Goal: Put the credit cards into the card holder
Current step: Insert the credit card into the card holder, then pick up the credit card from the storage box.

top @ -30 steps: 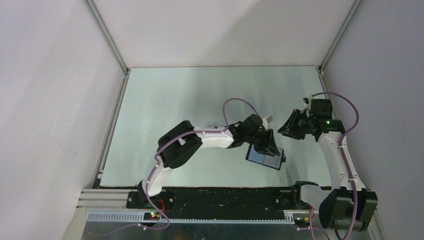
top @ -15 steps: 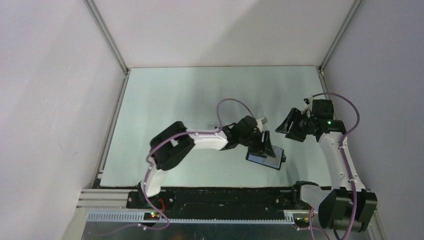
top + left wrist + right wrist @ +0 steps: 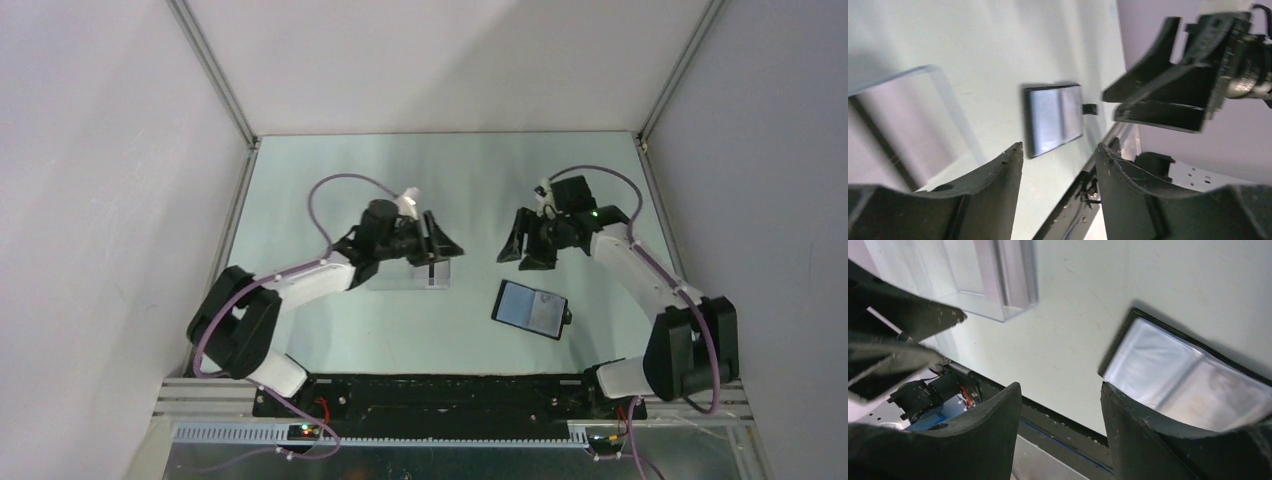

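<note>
The card holder (image 3: 530, 308) lies opened flat on the table near the front, pale inner pockets up and snap tab to the right. It also shows in the left wrist view (image 3: 1053, 120) and in the right wrist view (image 3: 1188, 375). My left gripper (image 3: 440, 245) hangs open and empty above the clear box, to the left of and behind the holder. My right gripper (image 3: 515, 250) is open and empty just behind the holder, facing the left one. Nothing sits between either pair of fingers (image 3: 1059, 147) (image 3: 1060, 386). A white card with a black stripe lies in the clear box.
A clear rectangular plastic box (image 3: 410, 272) rests on the table under the left gripper, and shows too in the left wrist view (image 3: 898, 115) and the right wrist view (image 3: 973, 280). The black base rail (image 3: 440, 395) runs along the near table edge. Grey walls enclose the table.
My left arm swung off the card holder, back and left over the clear box. My right arm moved left toward the centre. Both grippers opened wider. The holder stayed put.
</note>
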You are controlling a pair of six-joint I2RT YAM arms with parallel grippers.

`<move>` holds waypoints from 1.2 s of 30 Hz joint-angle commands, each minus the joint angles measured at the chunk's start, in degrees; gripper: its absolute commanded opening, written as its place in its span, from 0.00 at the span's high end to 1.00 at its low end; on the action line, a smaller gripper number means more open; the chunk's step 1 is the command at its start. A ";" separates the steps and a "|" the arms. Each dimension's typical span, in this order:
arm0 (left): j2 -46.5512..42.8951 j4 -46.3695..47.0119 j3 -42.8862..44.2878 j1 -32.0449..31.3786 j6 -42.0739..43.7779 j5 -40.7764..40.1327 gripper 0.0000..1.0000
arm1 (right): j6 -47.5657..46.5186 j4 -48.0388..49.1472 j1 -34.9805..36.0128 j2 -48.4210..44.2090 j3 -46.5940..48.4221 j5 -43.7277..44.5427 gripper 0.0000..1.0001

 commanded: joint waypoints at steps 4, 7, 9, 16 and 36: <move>-10.63 -10.04 -6.79 14.03 8.82 -0.54 0.42 | 4.36 5.66 10.56 10.27 12.78 -0.72 0.41; -11.04 -20.63 -4.16 16.02 13.96 -5.94 0.42 | 3.90 4.70 14.27 15.86 19.67 0.60 0.51; -9.90 -24.52 -2.59 16.83 16.46 -6.35 0.43 | 3.31 3.46 16.77 19.18 24.09 1.64 0.58; -2.20 -27.34 1.09 17.46 18.39 -3.89 0.51 | 0.01 -4.40 24.18 33.45 38.43 10.09 0.90; 12.21 -27.39 7.90 16.54 17.59 2.00 0.58 | -3.61 -9.27 28.77 46.24 44.95 22.13 1.00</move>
